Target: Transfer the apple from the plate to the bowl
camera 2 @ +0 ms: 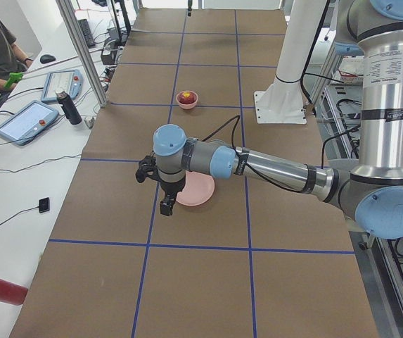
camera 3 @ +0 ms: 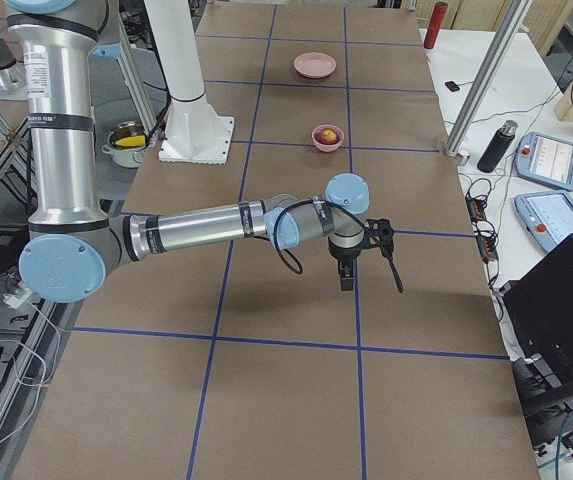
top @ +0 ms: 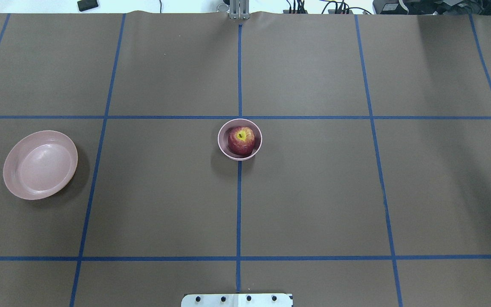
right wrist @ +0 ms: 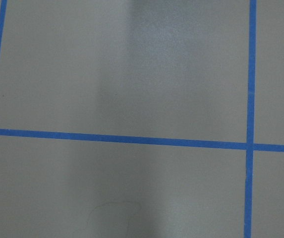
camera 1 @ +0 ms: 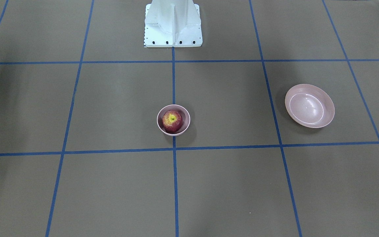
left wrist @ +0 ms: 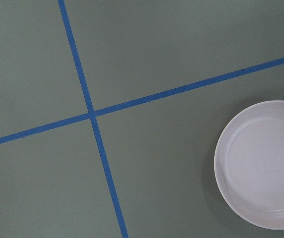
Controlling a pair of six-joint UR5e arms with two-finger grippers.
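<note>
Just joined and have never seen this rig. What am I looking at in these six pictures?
Two robot arms share a brown table taped into blue squares. Two pictures look down on it, one from behind the robot and one facing it. Two are taken from the table's ends. One shows the left arm with the left gripper. The other shows the right arm with the right gripper. The last two come from cameras on the wrists, looking down.

On the table, a red apple sits in a small pink bowl at the centre. An empty pink plate lies on the robot's left. The apple is not held. Whether the grippers are open or shut cannot be told.
</note>
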